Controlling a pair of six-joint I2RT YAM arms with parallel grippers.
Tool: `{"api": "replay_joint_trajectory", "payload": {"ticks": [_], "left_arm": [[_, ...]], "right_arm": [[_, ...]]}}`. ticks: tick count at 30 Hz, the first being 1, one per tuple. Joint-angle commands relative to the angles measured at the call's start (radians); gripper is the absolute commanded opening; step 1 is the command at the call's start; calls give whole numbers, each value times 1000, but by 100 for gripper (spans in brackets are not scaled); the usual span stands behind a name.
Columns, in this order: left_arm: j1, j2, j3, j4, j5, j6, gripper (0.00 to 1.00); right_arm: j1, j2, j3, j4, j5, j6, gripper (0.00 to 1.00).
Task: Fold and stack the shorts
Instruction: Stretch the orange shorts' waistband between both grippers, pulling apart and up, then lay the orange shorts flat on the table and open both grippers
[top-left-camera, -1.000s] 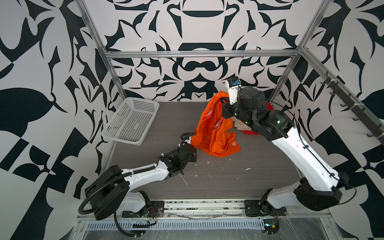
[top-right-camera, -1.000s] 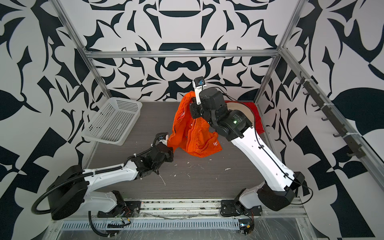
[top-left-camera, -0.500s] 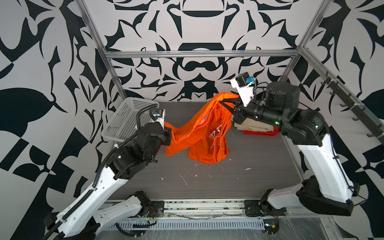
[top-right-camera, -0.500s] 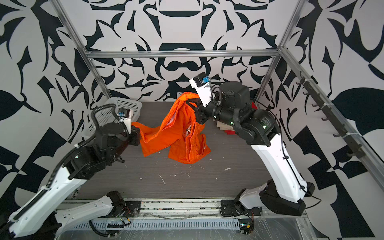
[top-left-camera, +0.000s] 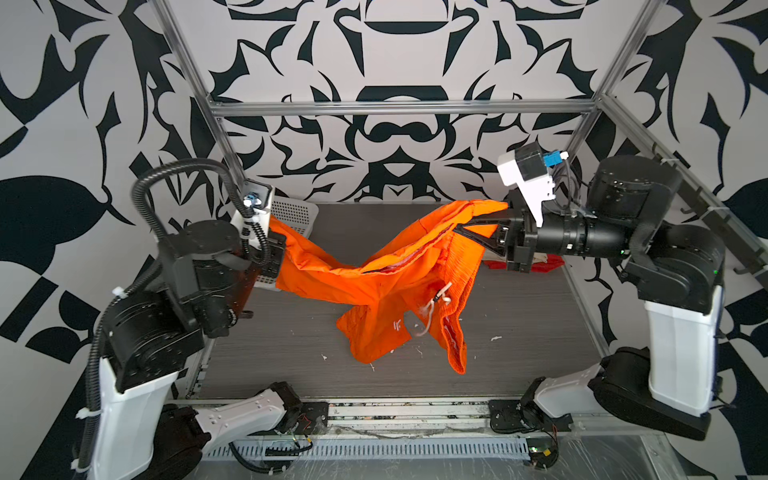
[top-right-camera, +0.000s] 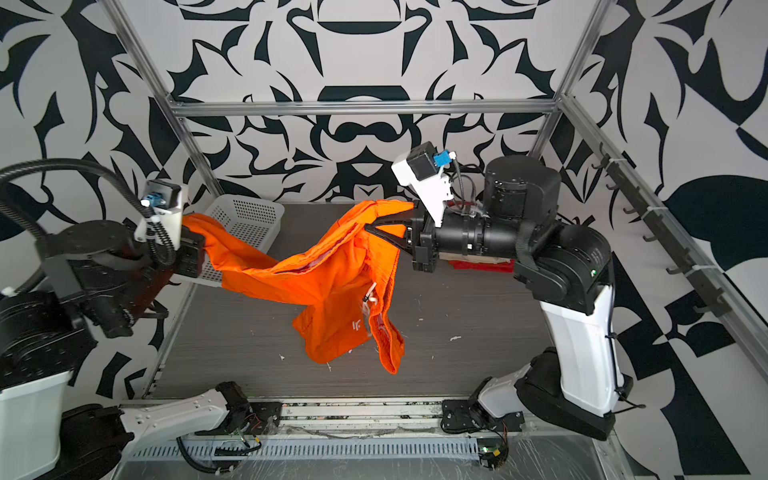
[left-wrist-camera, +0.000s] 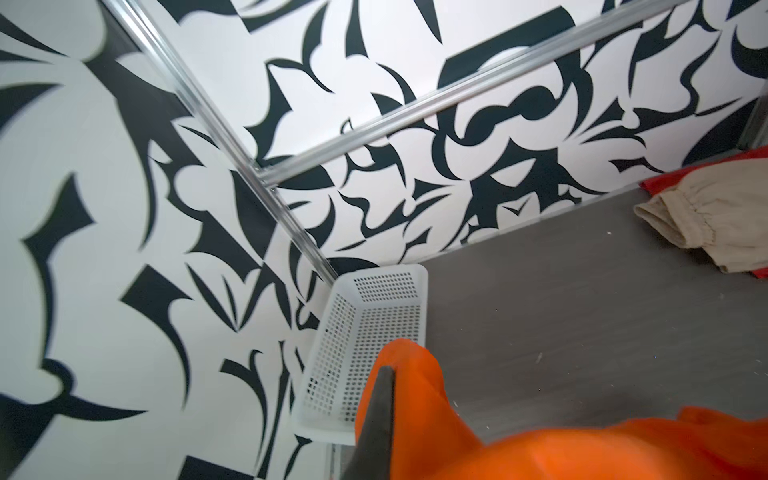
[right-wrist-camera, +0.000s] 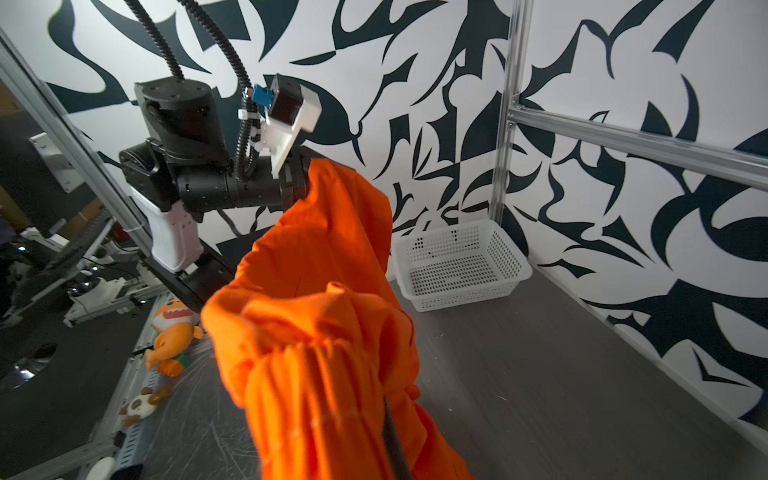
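Observation:
The bright orange shorts (top-left-camera: 386, 282) hang in the air above the table, stretched between both grippers in both top views. My left gripper (top-left-camera: 281, 249) is shut on one end near the basket. My right gripper (top-left-camera: 471, 226) is shut on the gathered elastic waist at the higher right end. A leg, the white drawstring (top-left-camera: 434, 305) and a small white logo (top-left-camera: 397, 326) dangle over the table's middle. In the left wrist view a dark finger (left-wrist-camera: 380, 415) presses on the orange shorts (left-wrist-camera: 419, 399). Beige shorts (left-wrist-camera: 715, 224) lie on red shorts (left-wrist-camera: 706, 170) at the back right.
A white perforated basket (top-left-camera: 293, 214) sits tilted at the back left corner, right behind my left gripper. White lint specks (top-left-camera: 494, 338) dot the dark table (top-left-camera: 519, 324). Metal frame posts edge the cell. Plush toys (right-wrist-camera: 172, 332) lie outside it.
My left arm rose from the table front and pulled one end of the orange shorts up and left. My right arm rose and turned its wrist, so the shorts now span between both grippers.

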Motion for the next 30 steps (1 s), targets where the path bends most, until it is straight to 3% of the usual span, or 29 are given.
{"api": "replay_joint_trajectory", "payload": {"ticks": [1, 3, 6, 7, 10, 14, 17, 23, 25, 26, 28, 30], "left_arm": [[5, 40, 56, -12, -91, 172, 0], [6, 65, 62, 40, -96, 233, 0], [62, 121, 82, 84, -30, 265, 0], [120, 151, 108, 68, 32, 249, 0], [356, 275, 157, -1, 306, 175, 0], [506, 438, 110, 55, 528, 166, 0], [586, 606, 137, 95, 687, 143, 0], [592, 1014, 366, 112, 792, 139, 0], [589, 1151, 488, 89, 829, 117, 8], [586, 1215, 558, 80, 833, 104, 17], [583, 1306, 665, 61, 826, 81, 54], [578, 1312, 699, 68, 806, 53, 70]], "right_arm": [[-3, -40, -32, 52, 61, 136, 0], [-41, -35, -87, 39, 130, 149, 0], [-258, -1, -195, 121, -131, 282, 0], [-314, -2, -271, 210, -206, 337, 0], [-394, 13, -437, 353, -261, 408, 0], [-501, 101, -599, 448, -326, 429, 0], [-561, 198, -674, 459, -304, 395, 0], [-629, 406, -718, 463, -131, 319, 0], [-633, 480, -691, 461, -65, 301, 12], [-632, 513, -670, 459, -30, 295, 22], [-632, 556, -617, 427, 28, 277, 48], [-633, 558, -558, 365, 98, 243, 67]]}}
